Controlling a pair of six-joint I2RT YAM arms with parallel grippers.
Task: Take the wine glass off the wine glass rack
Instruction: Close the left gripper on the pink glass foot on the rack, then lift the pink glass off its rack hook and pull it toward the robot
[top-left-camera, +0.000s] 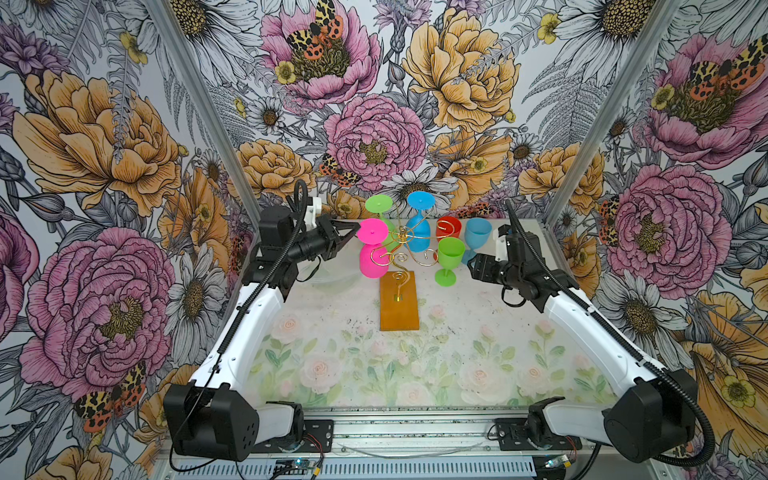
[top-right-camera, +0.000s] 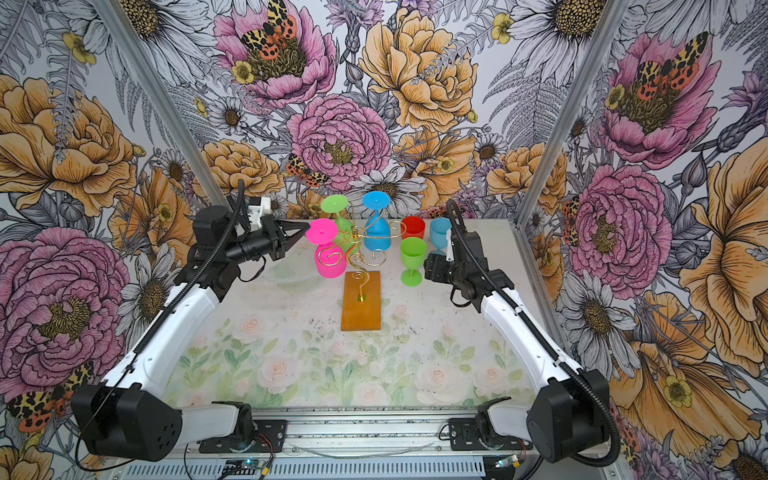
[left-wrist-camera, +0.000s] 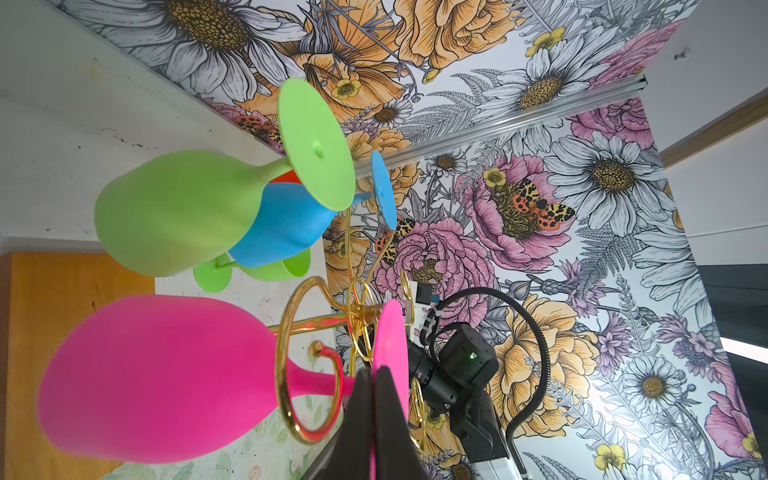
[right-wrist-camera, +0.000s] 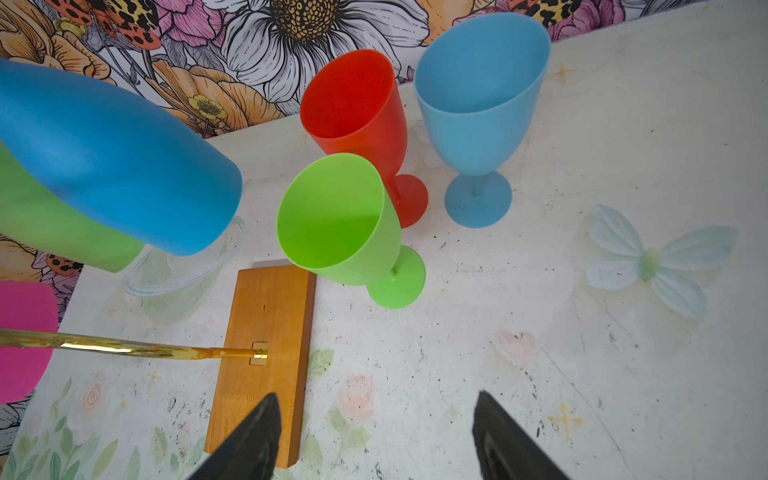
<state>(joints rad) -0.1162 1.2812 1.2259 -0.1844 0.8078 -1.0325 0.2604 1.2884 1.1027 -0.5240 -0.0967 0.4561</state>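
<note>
1. At the left side of the rack (top-left-camera: 399, 311): pink glass (top-left-camera: 368, 268), hung bowl-down, stem through a gold curl, long axis upright.
2. On its foot rim: left gripper (left-wrist-camera: 372, 374), pressed together, pinching the disc edge from the left.
3. Over the table (right-wrist-camera: 582, 374), well apart from that glass: right gripper (right-wrist-camera: 376, 401), spread, holding nothing; clearly the farther arm.
4. Likely next: draw the stem out sideways through the curl's open side, not straight up.
</note>
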